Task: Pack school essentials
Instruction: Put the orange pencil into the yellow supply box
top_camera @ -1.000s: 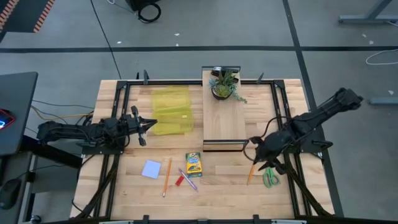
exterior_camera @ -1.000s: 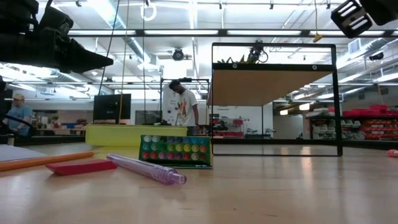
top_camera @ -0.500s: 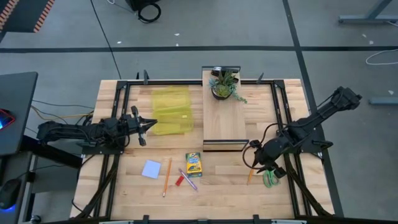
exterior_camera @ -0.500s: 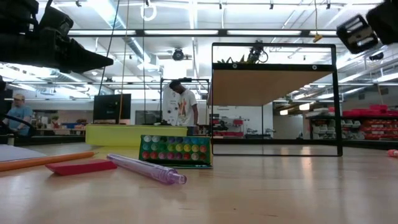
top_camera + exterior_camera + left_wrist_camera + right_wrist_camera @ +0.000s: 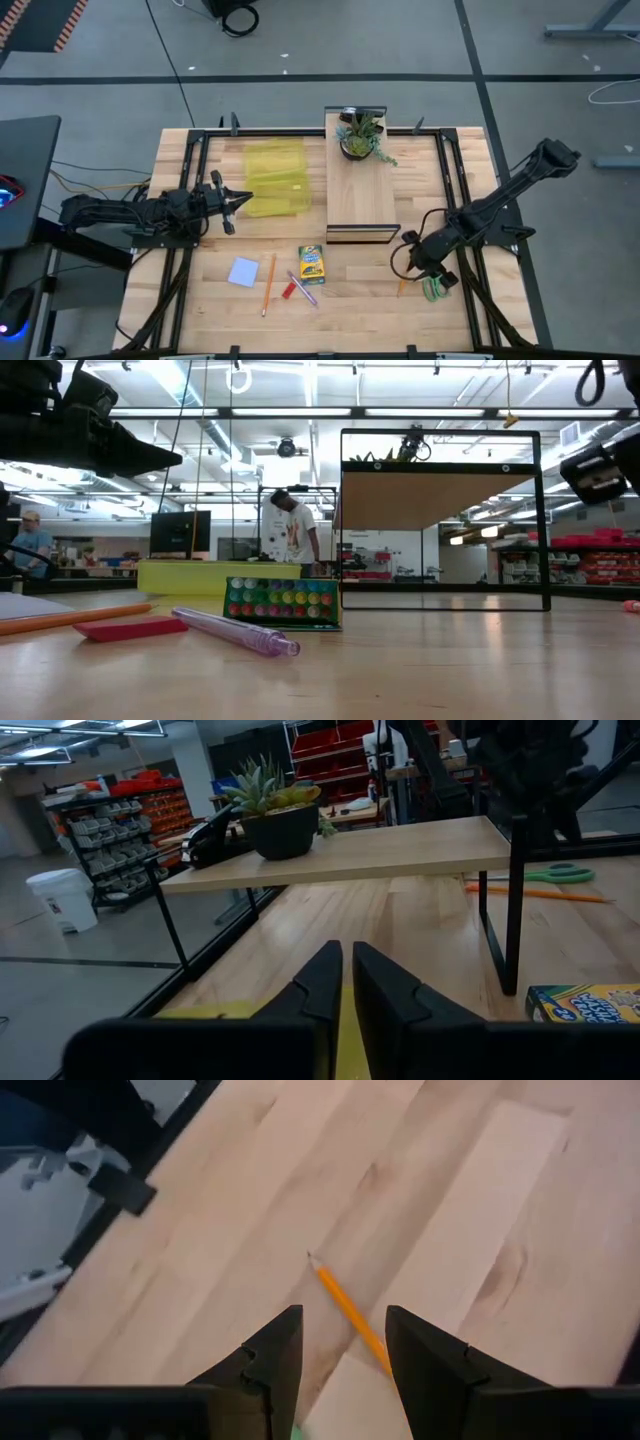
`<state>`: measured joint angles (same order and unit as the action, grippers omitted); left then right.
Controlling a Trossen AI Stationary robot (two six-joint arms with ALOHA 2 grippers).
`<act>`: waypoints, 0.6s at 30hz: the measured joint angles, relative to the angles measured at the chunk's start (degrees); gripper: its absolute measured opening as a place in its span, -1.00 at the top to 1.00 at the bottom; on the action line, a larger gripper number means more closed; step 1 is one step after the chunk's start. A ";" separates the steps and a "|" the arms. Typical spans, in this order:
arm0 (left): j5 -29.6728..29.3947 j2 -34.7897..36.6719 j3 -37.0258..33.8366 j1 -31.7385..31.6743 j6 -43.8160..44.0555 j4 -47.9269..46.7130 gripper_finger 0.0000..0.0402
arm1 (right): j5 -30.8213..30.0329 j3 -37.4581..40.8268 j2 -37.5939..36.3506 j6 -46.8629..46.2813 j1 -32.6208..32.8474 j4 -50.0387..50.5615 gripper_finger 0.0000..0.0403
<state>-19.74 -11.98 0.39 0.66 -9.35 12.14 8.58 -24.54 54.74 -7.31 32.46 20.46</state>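
On my surface [image 5: 220,300] of pale wood planks a light wooden board [image 5: 362,195] with a black edge stands raised on thin black legs, toward twelve o'clock from the middle. A potted green plant [image 5: 360,135] sits at the board's twelve o'clock end. At about ten o'clock from the surface's middle lies a yellow translucent pouch [image 5: 275,178], flat on the wood, just beside the board. A black frame [image 5: 190,160] runs along the surface's edges. Beyond my surface, across the room, a person in a white shirt [image 5: 292,530] stands by a monitor [image 5: 180,532], and another person [image 5: 25,545] is at the far nine o'clock side
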 joint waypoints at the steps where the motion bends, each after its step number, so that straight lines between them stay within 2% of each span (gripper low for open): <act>1: 0.00 0.01 0.01 0.00 0.00 0.00 0.83 | 0.00 0.67 0.02 -0.01 0.17 -0.40 0.25; 12: 0.00 0.01 -0.01 0.00 -0.01 0.00 0.82 | -3.88 4.49 0.13 4.03 1.17 -7.18 0.25; 18: 0.02 0.01 0.00 -0.01 -0.01 0.00 0.82 | -4.09 5.21 2.81 5.69 1.17 -9.96 0.25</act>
<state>-19.73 -11.97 0.39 0.66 -9.37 12.14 4.49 -19.33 57.55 -1.63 33.63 10.50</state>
